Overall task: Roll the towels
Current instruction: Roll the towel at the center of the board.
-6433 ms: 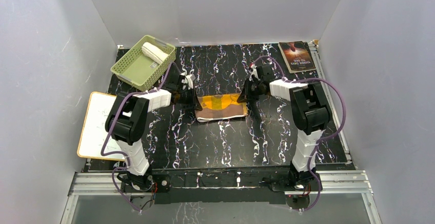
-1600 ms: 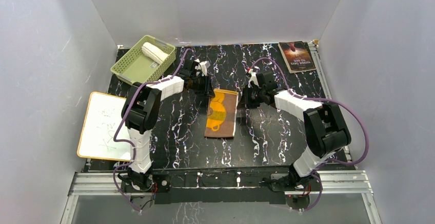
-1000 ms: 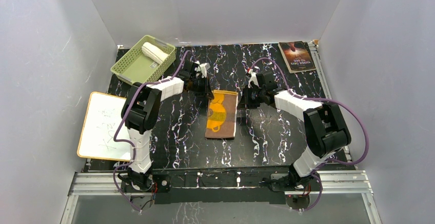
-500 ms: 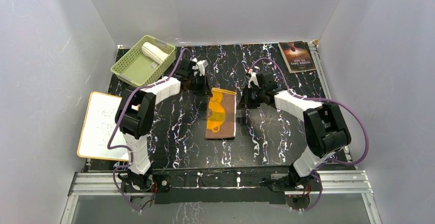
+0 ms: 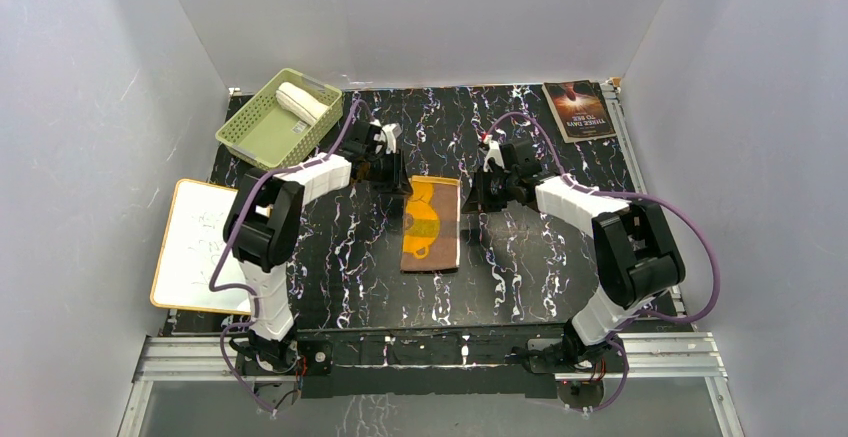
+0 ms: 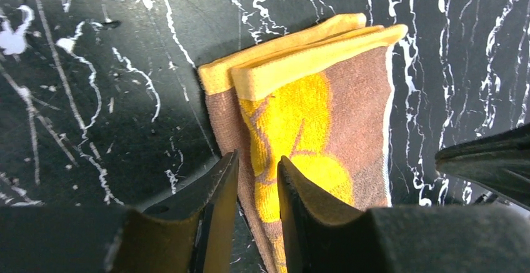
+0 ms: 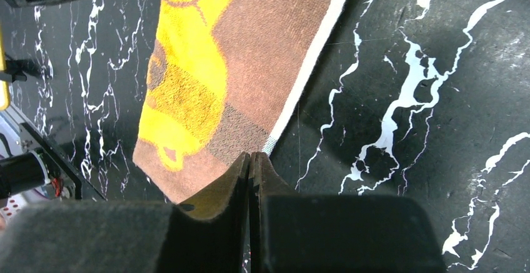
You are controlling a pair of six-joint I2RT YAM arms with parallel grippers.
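Mustard towel (image 5: 432, 223) lay flat on the surface (image 5: 540, 277), long axis running away from me. My left gripper (image 6: 256, 160), barely open and empty, hung over its far-left corner; right gripper (image 7: 250, 157), closed and empty, sat alongside.

The table (image 5: 520, 287) is black with thin white lines all over it, like cracks in stone. At its far left corner sits a light green basket (image 5: 255, 142) with little holes in its sides. It is turned a bit, not straight with the table. At the far right corner a dark book (image 5: 579, 110) lies flat, with a picture and small letters on its cover. A white board (image 5: 200, 252) with a yellow-orange rim lies just beside the table's left edge, with faint scribbles on it. Pale grey walls (image 5: 430, 17) stand on three sides. A shiny metal rail (image 5: 440, 349) runs along the near edge.
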